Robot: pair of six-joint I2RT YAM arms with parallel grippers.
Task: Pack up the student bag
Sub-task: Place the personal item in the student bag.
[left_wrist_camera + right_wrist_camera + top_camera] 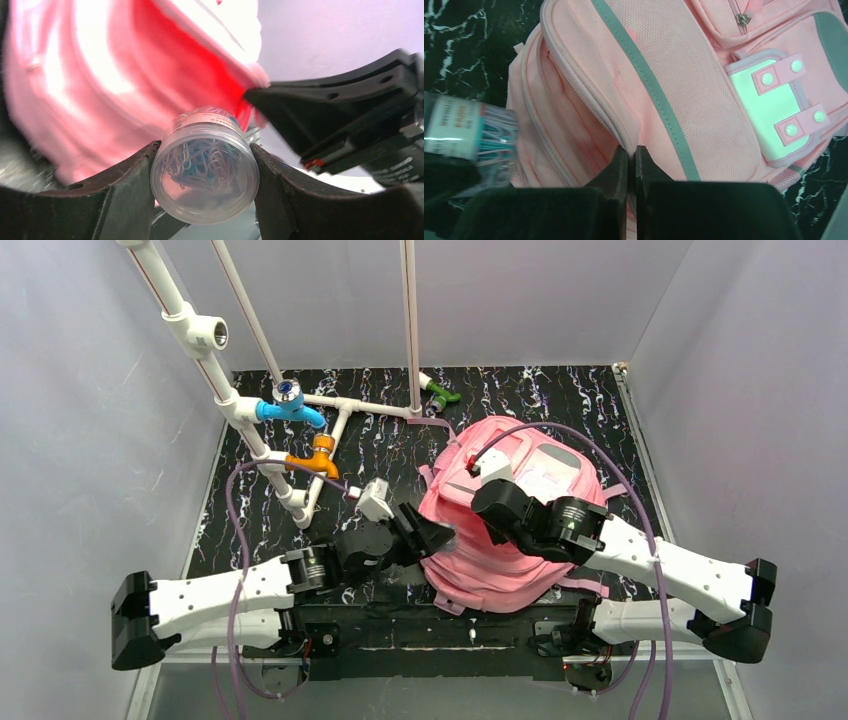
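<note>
Right end effector [631, 152] pinches 1 student bag [704, 100]; left end effector [205, 149] grips 1 jar [205, 182].

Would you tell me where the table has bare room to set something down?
Bare tabletop lies behind the student bag, right of the green fitting, and between the pipe frame and the left wall. Crowded: beside the bag, around left gripper and right gripper.

student bag [480, 565]: pink backpack, lying flat on its back, front pockets up, right of centre on the table. Front [664, 75] has a mesh panel with a grey diagonal stripe, a zip pull on the upper pocket, and a pale green patch with two pink snap tabs. Side zip seams face left. The front panel lip runs into the closed right gripper [631, 150].
</note>
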